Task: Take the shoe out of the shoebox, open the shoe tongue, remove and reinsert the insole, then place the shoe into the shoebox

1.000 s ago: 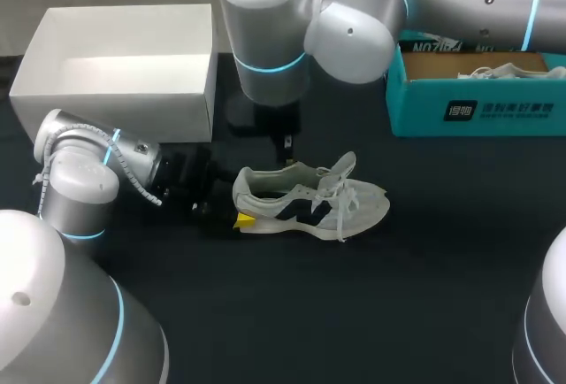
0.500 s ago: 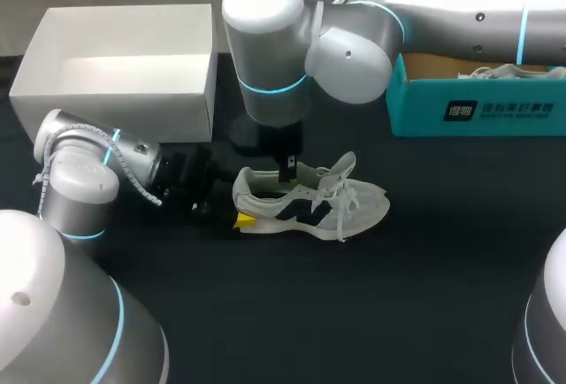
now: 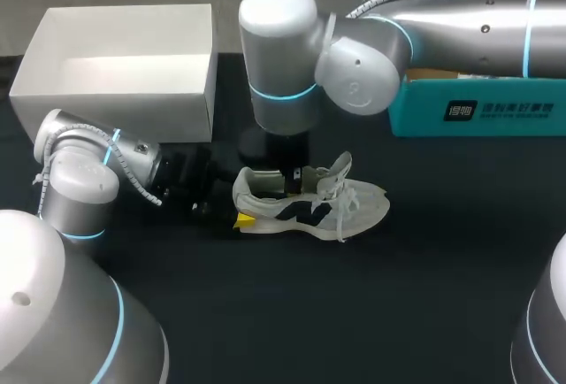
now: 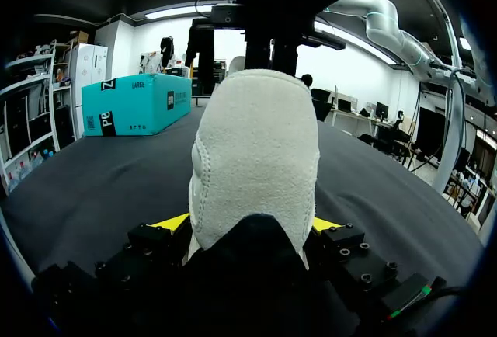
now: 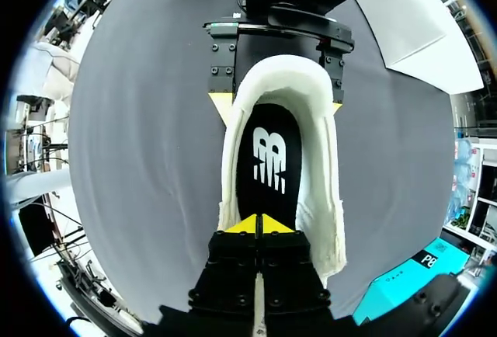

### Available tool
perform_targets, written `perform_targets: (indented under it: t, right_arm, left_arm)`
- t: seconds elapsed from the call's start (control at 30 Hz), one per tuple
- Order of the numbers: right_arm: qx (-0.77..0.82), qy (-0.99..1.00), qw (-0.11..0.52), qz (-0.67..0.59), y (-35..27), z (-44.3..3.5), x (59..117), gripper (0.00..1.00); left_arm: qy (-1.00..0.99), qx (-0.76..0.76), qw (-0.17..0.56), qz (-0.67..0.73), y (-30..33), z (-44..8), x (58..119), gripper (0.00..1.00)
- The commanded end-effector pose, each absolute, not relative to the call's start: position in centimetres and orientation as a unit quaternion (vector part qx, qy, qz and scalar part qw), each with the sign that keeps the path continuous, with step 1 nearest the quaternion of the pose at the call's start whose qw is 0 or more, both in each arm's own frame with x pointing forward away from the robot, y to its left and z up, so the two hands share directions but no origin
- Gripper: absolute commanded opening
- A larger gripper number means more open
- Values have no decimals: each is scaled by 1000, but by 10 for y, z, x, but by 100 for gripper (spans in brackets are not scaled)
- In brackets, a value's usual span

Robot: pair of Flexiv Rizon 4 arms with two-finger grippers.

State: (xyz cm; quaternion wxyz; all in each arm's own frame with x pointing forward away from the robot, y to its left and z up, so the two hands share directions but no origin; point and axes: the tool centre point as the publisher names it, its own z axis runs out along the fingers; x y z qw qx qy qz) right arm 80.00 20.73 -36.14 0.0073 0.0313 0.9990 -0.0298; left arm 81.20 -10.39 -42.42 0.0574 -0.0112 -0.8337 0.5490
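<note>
A white and navy sneaker (image 3: 309,200) lies on its sole on the dark table, toe to the right. My left gripper (image 3: 239,218) is clamped around its heel; in the left wrist view the white heel (image 4: 256,158) fills the space between the yellow fingertips (image 4: 172,222), which press on it from both sides. My right gripper (image 3: 292,176) points straight down into the shoe's opening. Seen from the right wrist, its tips (image 5: 258,224) are shut together just over the black insole (image 5: 268,158) at midfoot, inside the white collar (image 5: 318,96).
An open white box (image 3: 115,110) stands at the back left, right behind my left arm. A teal shoebox (image 3: 478,110) stands at the back right, partly behind my right arm. The dark tabletop spreads in front of the shoe.
My right arm has shifted slightly rightward and lowered, bringing its shut gripper from above the shoe down into the opening. My left gripper and the shoe have stayed put.
</note>
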Motion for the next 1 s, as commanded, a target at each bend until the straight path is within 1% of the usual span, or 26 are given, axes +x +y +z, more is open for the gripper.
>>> perform_targets:
  t: [0.03, 0.3, 0.33, 0.43, 0.5, 0.6, 0.77, 0.97, 1.0]
  right_arm:
    - [33, 999, 13, -25, 205, -371, 802, 0]
    - [39, 998, 44, -26, 205, -386, 817, 0]
    - [37, 998, 48, -26, 205, -387, 818, 13]
    - [36, 998, 48, -26, 206, -389, 821, 37]
    - [34, 998, 48, -26, 206, -390, 823, 36]
    - [33, 998, 47, -25, 204, -394, 825, 36]
    - [29, 999, 24, -16, 204, -404, 827, 35]
    - [21, 999, -38, 6, 206, -425, 819, 37]
    - [24, 998, -49, 7, 205, -428, 816, 35]
  left_arm:
    - [-834, -11, 58, 548, -103, -424, 811, 0]
    - [-834, -11, 58, 548, -103, -424, 811, 0]
    - [-834, -11, 58, 548, -103, -424, 811, 0]
    - [-834, -11, 58, 548, -103, -424, 811, 0]
    - [-834, -11, 58, 548, -103, -424, 811, 0]
    - [-834, -11, 58, 548, -103, -424, 811, 0]
    - [-834, -11, 58, 548, -103, -424, 811, 0]
    - [-834, -11, 58, 548, -103, -424, 811, 0]
    - [-834, -11, 58, 548, -103, -424, 811, 0]
